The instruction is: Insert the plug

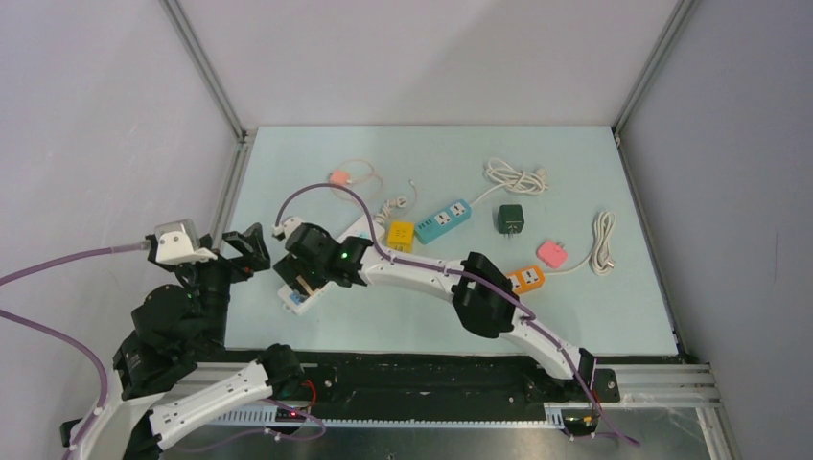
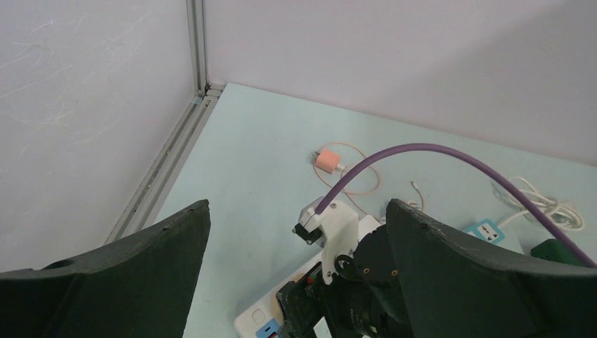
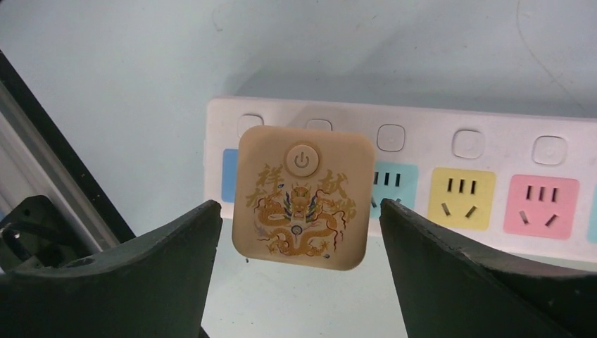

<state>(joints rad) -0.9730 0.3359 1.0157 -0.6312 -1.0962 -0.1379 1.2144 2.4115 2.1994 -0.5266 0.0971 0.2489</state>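
High rear overview — two close wrist views, white strip [image 3: 422,116] in common

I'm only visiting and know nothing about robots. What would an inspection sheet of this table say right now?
Surface: pale green table, flat and matte.
Job's things: tan dragon-print plug sits over the white power strip, near its blue socket; how far it is seated cannot be told.
Clutter: yellow cube, blue strip, dark green adapter, pink adapter, orange adapter.
Hands: right hand open on either side of the plug, not touching it; left hand open, holding nothing.
Cables: white coil loose on the table; purple cable arching over the right arm.
Surroundings: grey walls, metal frame rail.
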